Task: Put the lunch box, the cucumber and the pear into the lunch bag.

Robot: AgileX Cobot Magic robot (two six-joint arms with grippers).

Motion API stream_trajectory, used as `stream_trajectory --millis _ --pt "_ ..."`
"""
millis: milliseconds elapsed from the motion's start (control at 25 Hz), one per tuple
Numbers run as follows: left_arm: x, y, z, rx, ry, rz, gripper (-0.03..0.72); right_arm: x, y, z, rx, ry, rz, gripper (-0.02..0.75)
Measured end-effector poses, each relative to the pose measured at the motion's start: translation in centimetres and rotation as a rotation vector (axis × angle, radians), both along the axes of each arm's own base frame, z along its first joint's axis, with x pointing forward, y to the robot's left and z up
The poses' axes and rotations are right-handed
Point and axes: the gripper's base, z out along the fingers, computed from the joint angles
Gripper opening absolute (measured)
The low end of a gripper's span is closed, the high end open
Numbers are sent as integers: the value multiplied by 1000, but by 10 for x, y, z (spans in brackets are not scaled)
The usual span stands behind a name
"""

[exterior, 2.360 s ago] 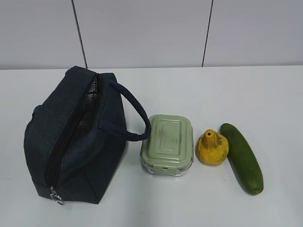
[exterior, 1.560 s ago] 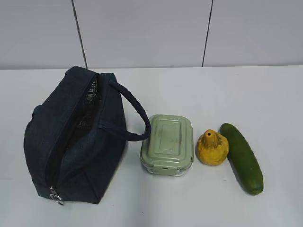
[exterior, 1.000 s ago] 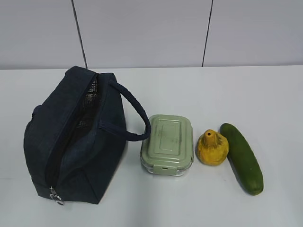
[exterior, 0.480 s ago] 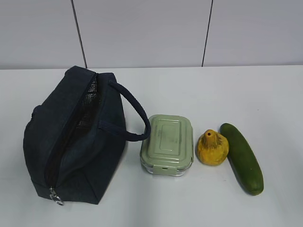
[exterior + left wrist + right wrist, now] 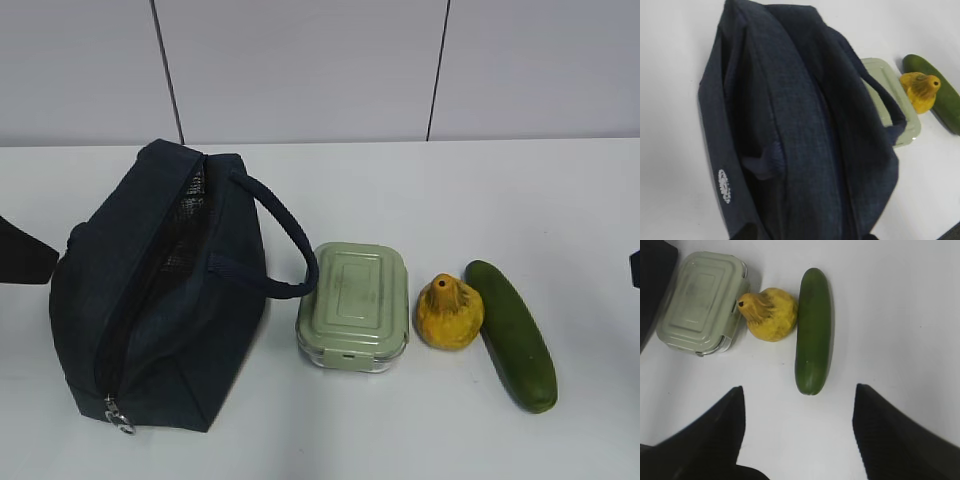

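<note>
The navy lunch bag [image 5: 165, 300] stands at the left with its zipper open, and silvery lining shows through the gap. It fills the left wrist view [image 5: 800, 130]. The sage-green lunch box [image 5: 353, 305] sits to its right, touching the loop handle. Then come the yellow pear [image 5: 449, 312] and the dark-green cucumber [image 5: 512, 335]. My left gripper [image 5: 809, 235] hovers above the bag, with only its two tips showing, set apart. It enters the exterior view at the left edge [image 5: 22, 255]. My right gripper [image 5: 798, 400] is open and empty, near the cucumber's [image 5: 813, 330] end.
The white table [image 5: 400, 190] runs back to a grey panelled wall [image 5: 300, 70]. The bag's metal zip pull [image 5: 120, 416] hangs at its near end. A dark bit of the right arm [image 5: 634, 268] shows at the right edge.
Dark parts of both arms have come into the exterior view at its left and right edges. The bag, lunch box, pear and cucumber have not moved.
</note>
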Motion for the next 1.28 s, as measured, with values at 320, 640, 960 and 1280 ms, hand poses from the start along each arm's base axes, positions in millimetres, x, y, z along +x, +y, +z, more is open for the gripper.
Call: stream_trajectory --millis 320,640,960,1280 --pt "23 -2 -22 10 48 -5 359 50 2 -29 -32 110 18 517" --pt "39 -8 -43 -43 124 -23 216 90 5 -50 -43 169 34 517" --pt "46 -10 -52 -57 141 -31 11 132 9 -81 -27 291 38 517" --pt "47 -10 -52 -57 135 -28 4 147 11 -122 -35 454 84 517"
